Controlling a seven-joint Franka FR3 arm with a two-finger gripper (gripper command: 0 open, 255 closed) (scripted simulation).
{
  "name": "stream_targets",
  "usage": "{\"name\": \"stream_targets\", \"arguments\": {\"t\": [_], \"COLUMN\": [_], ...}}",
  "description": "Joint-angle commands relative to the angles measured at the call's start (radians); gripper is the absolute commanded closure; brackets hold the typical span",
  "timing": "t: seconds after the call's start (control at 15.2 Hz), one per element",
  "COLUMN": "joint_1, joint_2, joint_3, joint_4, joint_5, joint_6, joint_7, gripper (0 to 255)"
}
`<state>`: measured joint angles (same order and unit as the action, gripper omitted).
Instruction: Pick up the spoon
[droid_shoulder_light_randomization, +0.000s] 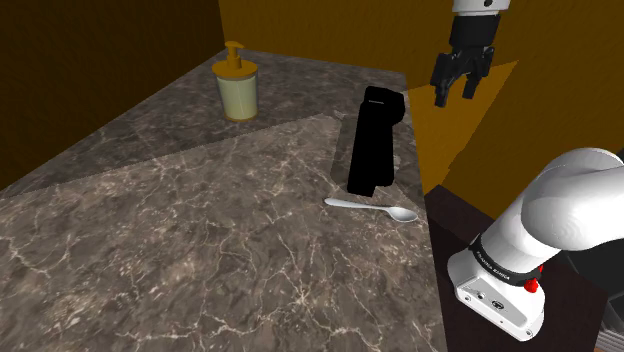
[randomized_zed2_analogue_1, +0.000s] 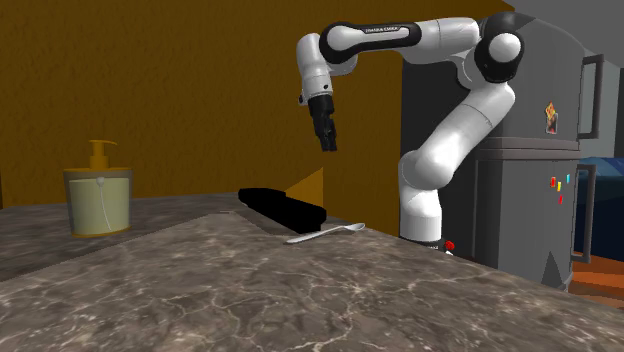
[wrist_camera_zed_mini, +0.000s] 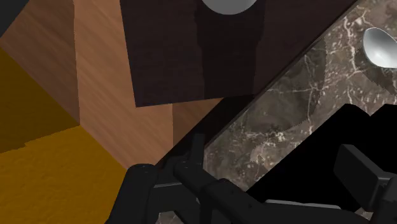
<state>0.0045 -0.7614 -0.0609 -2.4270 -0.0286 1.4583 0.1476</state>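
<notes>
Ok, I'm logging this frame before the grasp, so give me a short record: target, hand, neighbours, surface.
target: spoon, pale, lying flat on the counter, untouched
robot: hand open, empty, raised high, clear of the spoon
neighbours: black block beside the spoon; soap dispenser farther off
surface: dark, marbled

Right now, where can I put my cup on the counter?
The wide bare counter between the soap dispenser and the near edge is free. It's crowded where the spoon lies close by the black box.
</notes>
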Motion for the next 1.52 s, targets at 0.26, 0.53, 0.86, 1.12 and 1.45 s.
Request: {"name": "stream_targets", "arguments": {"t": [0.26,0.53,0.86,1.12,1.45], "joint_1": [0.085,0.178,0.303,0.413,0.48], "joint_2": [-0.031,-0.059,-0.087,-0.101,-0.092], "joint_3": [0.057,0.117,0.198,0.267,0.313], "joint_4": [-0.094,-0.183,-0.289,-0.368,-0.433], "joint_5": [0.033,0.068,0.118,0.162,0.193], "joint_6": [0.098,0.197,0.324,0.43,0.525], "joint_7": [-0.057,-0.111,-0.176,-0.222,-0.245], "gripper": [0,0,0,0,0]}}
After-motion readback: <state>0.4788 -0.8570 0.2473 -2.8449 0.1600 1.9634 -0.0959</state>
